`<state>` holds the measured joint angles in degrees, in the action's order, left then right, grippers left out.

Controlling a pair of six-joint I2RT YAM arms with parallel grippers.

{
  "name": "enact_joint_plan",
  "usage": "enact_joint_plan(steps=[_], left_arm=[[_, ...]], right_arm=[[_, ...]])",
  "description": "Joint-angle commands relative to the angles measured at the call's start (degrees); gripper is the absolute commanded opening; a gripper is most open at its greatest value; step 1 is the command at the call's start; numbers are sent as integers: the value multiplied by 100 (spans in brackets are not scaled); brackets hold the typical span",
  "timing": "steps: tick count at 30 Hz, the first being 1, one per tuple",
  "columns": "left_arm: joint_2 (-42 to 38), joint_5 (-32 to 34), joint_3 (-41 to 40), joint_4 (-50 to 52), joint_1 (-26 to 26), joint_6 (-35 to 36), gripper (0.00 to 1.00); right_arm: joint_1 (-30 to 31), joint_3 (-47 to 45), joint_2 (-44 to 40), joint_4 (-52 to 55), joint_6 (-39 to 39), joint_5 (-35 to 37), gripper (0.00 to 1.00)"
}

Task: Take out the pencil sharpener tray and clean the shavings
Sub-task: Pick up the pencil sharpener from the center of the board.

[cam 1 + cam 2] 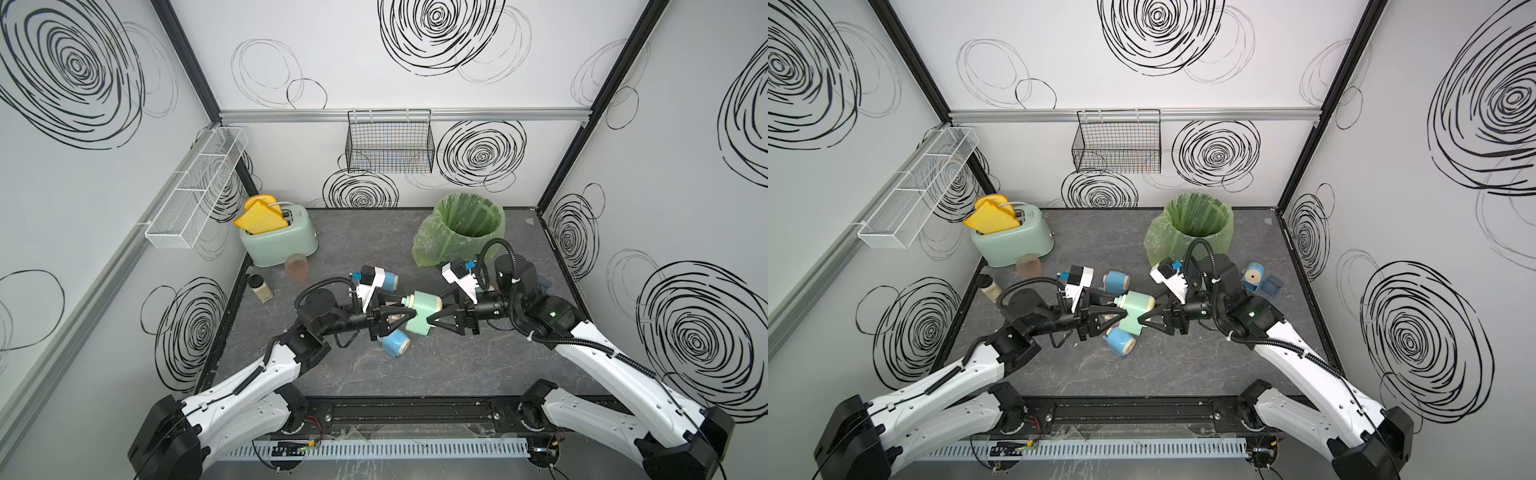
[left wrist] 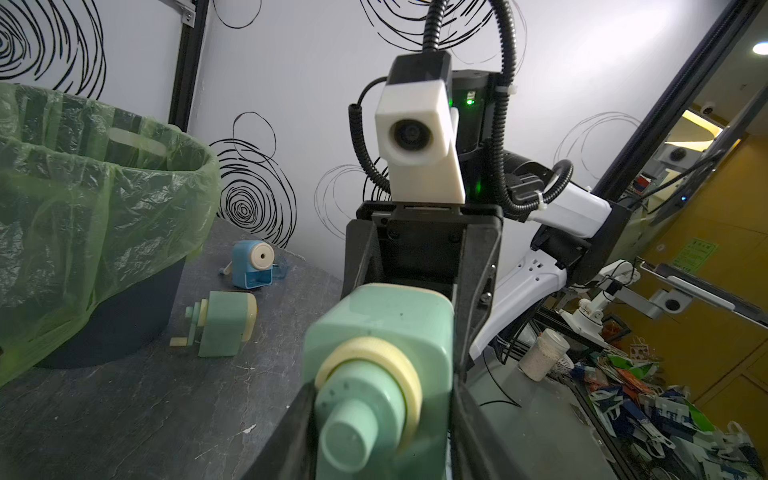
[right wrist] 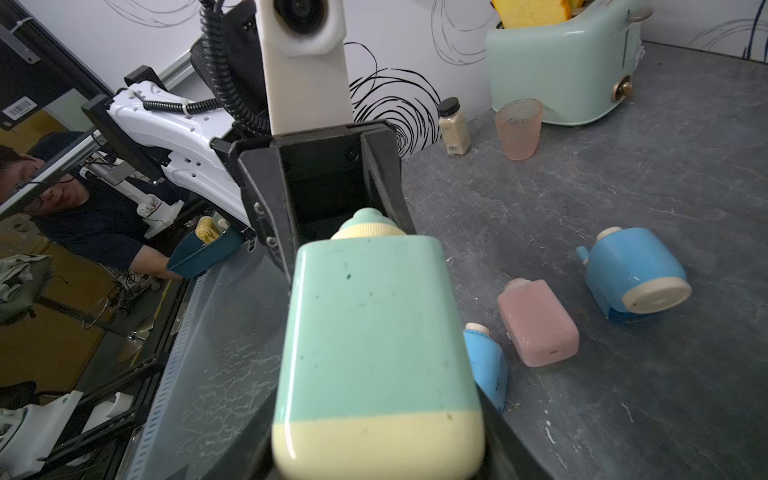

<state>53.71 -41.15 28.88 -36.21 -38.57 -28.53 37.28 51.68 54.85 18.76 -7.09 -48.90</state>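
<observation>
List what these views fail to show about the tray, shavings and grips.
- Tray: not made out on the mint sharpener; grippers cover its ends in both top views.
- Shavings: none seen; any would be inside it.
- Left gripper: contact unclear, fingertips blurred in left wrist view.
- Right gripper: grips it, pads hidden behind it in right wrist view.

The left arm (image 1: 257, 374) and right arm (image 1: 602, 353) reach to the middle of the frame. The left gripper (image 1: 407, 312) and right gripper (image 1: 435, 314) face each other, fingers partly closed.

Grey tabletop (image 1: 374, 241): toaster (image 1: 286, 239), bin (image 1: 432, 245), sharpeners (image 1: 395, 344).
</observation>
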Motion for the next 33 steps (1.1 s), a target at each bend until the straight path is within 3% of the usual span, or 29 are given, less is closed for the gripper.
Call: enact_joint_plan(steps=[1,3,8,10,13,15,33], left_arm=[[-18,-333,56,-692,-106,-56,38],[-48,-296,66,-678,-101,-45,37],[-133,-311,-13,-803,-98,-85,35],[-129,-328,-6,-802,-98,-91,36],[-61,-399,53,-686,-107,-69,51],[-20,-403,65,-656,-121,-58,58],[151,-537,144,-607,-222,-4,89]], right_arm=[[-44,-179,-132,-878,-328,-461,52],[-66,-387,-190,-1249,-526,-524,59],[-93,-875,-324,-2131,-1032,-570,66],[-97,-949,-339,-2340,-1137,-586,59],[-106,-950,-293,-2545,-1241,-807,46],[-110,-905,-277,-2555,-1255,-894,44],[-141,-766,-279,-2824,-1286,-1200,44]])
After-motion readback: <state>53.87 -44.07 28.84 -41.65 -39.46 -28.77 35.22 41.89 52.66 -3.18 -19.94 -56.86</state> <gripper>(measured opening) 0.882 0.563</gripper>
